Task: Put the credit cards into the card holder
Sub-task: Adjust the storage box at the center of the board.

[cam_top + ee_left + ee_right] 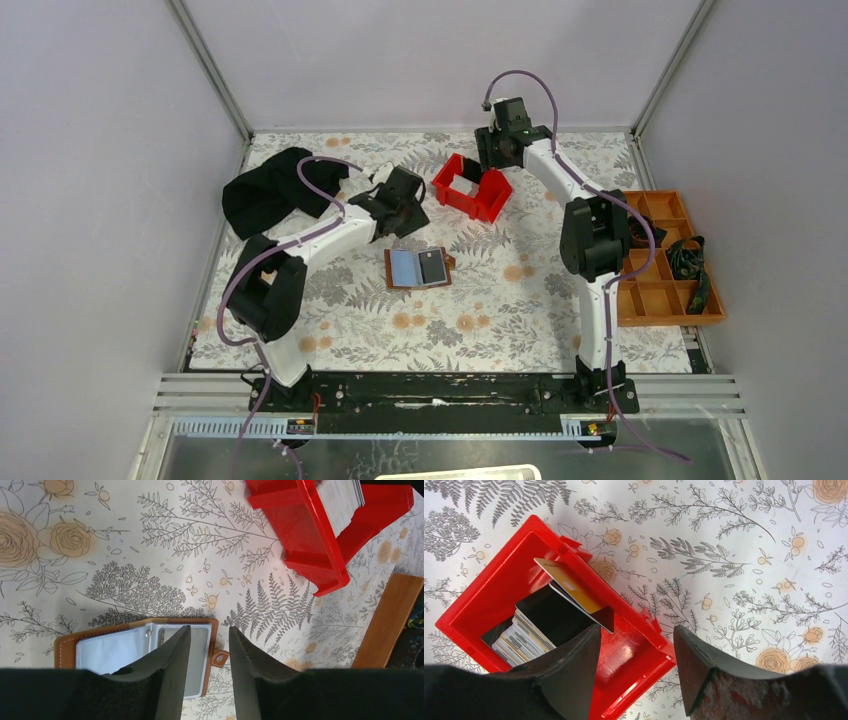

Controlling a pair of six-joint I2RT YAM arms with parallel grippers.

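The card holder (417,268) lies open on the floral cloth, brown leather with clear pockets; one side looks light blue, the other dark. In the left wrist view the card holder (107,650) sits under my left gripper (210,630), which hovers over its right edge and tab clasp (220,658), open and empty. The credit cards (526,635) stand stacked in a red bin (494,580), with one gold and dark card (569,587) leaning above the stack. My right gripper (637,630) hangs open over the bin's far right side, holding nothing.
The red bin (460,190) stands behind and to the right of the holder. An orange-brown compartment tray (665,290) with dark items lies at the right edge. A black cloth (265,190) is heaped at the back left. Grey walls enclose the table.
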